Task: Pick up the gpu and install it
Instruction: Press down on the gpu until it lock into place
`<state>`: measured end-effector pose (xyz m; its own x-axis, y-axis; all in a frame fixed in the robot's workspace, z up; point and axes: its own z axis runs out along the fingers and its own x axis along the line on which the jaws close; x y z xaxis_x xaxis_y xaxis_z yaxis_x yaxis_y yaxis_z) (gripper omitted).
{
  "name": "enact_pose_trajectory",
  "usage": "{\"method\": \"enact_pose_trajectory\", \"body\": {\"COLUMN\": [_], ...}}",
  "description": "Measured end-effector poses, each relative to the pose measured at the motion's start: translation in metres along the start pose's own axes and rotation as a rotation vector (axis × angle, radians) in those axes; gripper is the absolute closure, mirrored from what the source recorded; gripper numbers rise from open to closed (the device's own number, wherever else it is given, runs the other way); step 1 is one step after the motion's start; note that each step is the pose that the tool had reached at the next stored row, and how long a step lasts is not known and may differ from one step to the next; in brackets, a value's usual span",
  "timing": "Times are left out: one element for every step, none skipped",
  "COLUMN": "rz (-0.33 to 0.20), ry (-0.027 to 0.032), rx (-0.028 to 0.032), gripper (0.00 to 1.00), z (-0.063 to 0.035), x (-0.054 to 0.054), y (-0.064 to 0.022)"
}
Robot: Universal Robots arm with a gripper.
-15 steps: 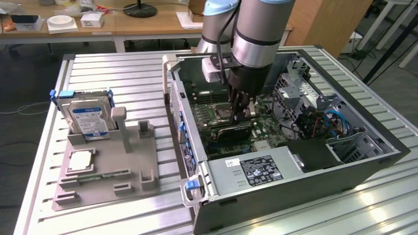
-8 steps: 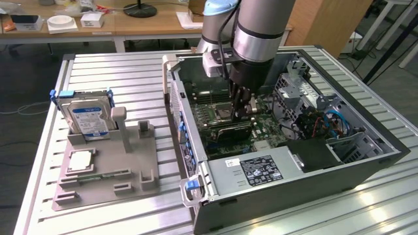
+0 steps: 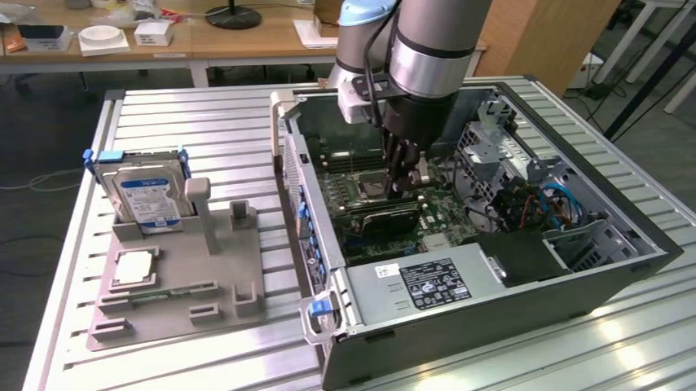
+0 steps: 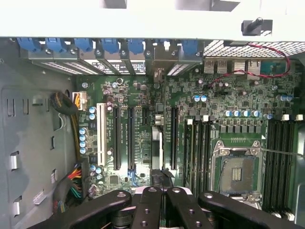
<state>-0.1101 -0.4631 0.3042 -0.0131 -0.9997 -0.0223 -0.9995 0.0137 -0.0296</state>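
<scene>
The gpu (image 4: 157, 138) shows edge-on as a thin dark card standing upright over the motherboard's expansion slots (image 4: 129, 138) inside the open computer case (image 3: 653, 244). My gripper (image 4: 160, 187) reaches down into the case, its dark fingers (image 4: 147, 202) close together on the card's near end. In the exterior view the gripper (image 3: 405, 181) hangs from the arm over the motherboard, with the gpu (image 3: 379, 217) as a dark slab just below it, beside the processor socket (image 3: 364, 187).
A grey fixture (image 3: 234, 314) on the table at the exterior view's left holds the blue-labelled hard drive (image 3: 150, 199), a processor (image 3: 133, 267) and a memory stick (image 3: 163, 295). The power supply (image 3: 429, 281), drive cage (image 3: 495, 151) and cables (image 3: 555, 204) crowd the case.
</scene>
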Motion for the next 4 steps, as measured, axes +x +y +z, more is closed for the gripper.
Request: {"method": "enact_pose_trajectory", "body": {"rz": [0.0,0.0,0.0,0.0], "ry": [0.0002,0.0002,0.0002,0.0002], "rx": [-0.0001,-0.0001,-0.0001,-0.0001], "gripper": [0.89,0.89,0.89,0.89], "z": [-0.0001,-0.0001,-0.0001,-0.0001], "x": [0.0,0.0,0.0,0.0], "y": [0.0,0.0,0.0,0.0]}}
